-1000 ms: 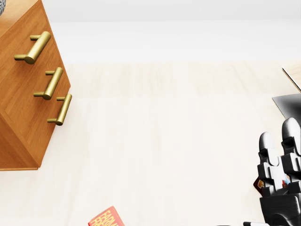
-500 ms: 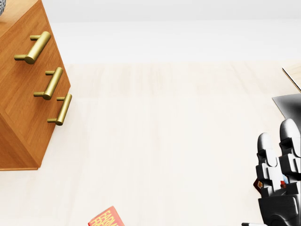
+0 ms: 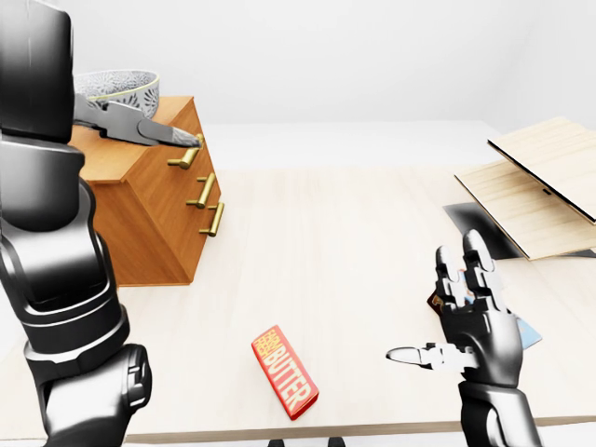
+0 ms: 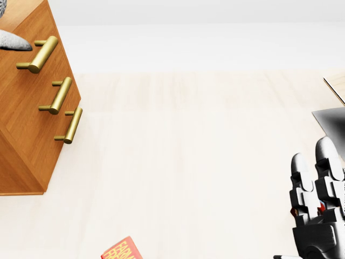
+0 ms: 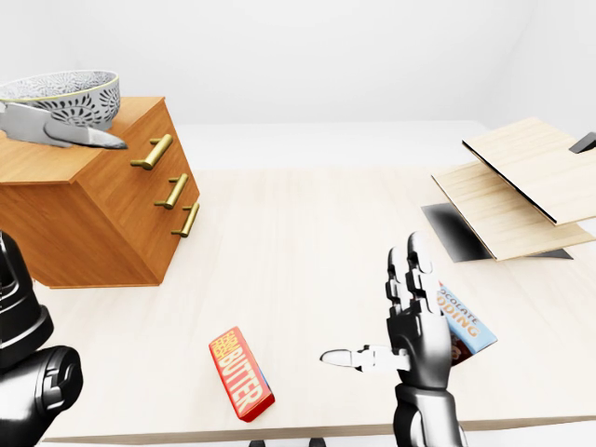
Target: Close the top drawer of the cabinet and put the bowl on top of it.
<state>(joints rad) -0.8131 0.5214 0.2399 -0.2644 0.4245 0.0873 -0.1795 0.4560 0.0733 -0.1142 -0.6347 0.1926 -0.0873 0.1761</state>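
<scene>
The bowl (image 5: 60, 93) sits atop the cabinet (image 5: 102, 228) at far left, top drawer (image 5: 152, 152) looking flush; the left robot hand (image 5: 58, 128), fingers flat and closed beside it, should lift clear without nudging it, the right robot hand (image 5: 414, 326) idling open.

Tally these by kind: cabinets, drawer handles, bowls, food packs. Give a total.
1 cabinet
3 drawer handles, brass, all on the cabinet
1 bowl, on the cabinet's top
2 food packs: the butter pack and a printed box
Total: 7
</scene>
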